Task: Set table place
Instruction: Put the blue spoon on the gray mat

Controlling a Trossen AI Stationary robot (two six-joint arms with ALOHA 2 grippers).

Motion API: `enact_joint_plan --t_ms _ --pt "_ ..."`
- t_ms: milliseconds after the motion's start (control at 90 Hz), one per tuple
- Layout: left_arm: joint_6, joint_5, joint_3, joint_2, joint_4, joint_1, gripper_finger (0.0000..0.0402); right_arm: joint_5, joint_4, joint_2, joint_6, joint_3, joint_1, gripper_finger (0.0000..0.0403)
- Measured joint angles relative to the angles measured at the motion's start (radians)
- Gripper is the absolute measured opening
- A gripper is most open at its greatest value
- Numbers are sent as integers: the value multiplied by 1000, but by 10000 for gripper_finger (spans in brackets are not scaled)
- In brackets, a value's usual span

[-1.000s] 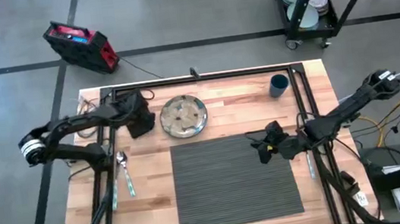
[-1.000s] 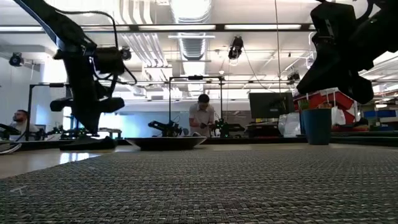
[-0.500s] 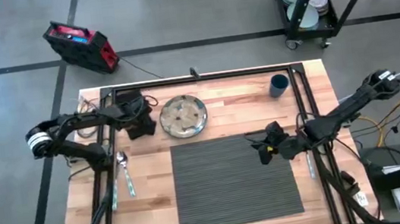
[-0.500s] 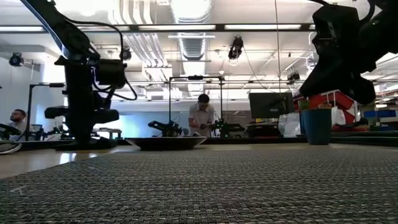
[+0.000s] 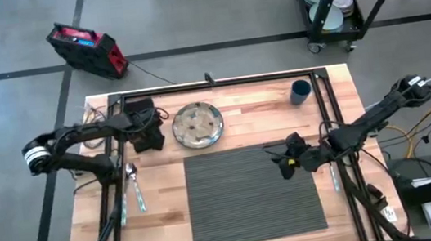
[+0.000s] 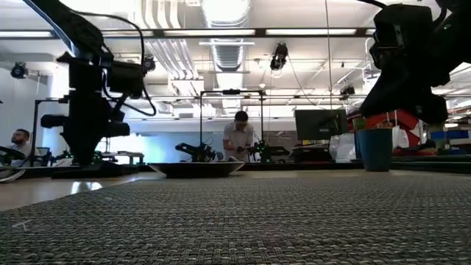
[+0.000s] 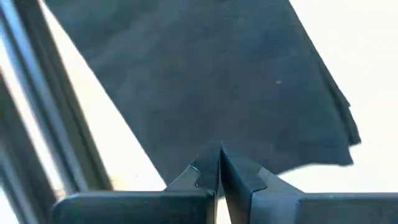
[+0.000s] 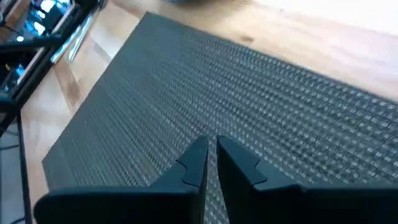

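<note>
The place, a ribbed dark grey placemat (image 5: 250,198), lies flat on the wooden table (image 5: 255,103), toward its near side. A black napkin (image 7: 205,74) is spread flat at the far left. My left gripper (image 7: 219,155) is shut, and its tips point down at the napkin's edge. Over the placemat's far right part (image 8: 249,93), clear of the placemat, hangs my right gripper (image 5: 280,162), shut with nothing in it. My left gripper points down at the napkin near its edge (image 7: 186,155). The fingers' own tips hide the spot, so I cannot tell whether they touch the cloth. The napkin lies flat on the table.
A metal plate (image 5: 198,126) sits just beyond the placemat's far left corner. A blue cup (image 5: 300,91) stands at the far right. A spoon (image 5: 131,173) and a fork (image 5: 140,198) lie at the left. A black tube frame (image 5: 219,83) rings the table.
My left gripper has turned at the wrist from tilted to upright and has shifted a little toward the table's left edge, staying over the napkin.
</note>
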Motion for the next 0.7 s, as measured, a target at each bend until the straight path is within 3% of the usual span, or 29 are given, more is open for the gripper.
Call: enact_joint_plan --t_ms 167,344,578,700 --pt "-71 9 80 -73 -45 -109 0 -57 1 -3 38 0 2 18" --pt "-176 61 135 -90 211 -370 0 -137 -135 -4 174 0 39 12" --pt "-257 -64 208 99 601 -693 0 -130 -784 -2 546 99 190 1" --pt "-253 -67 292 242 638 -760 0 -147 -795 -4 570 127 215 2"
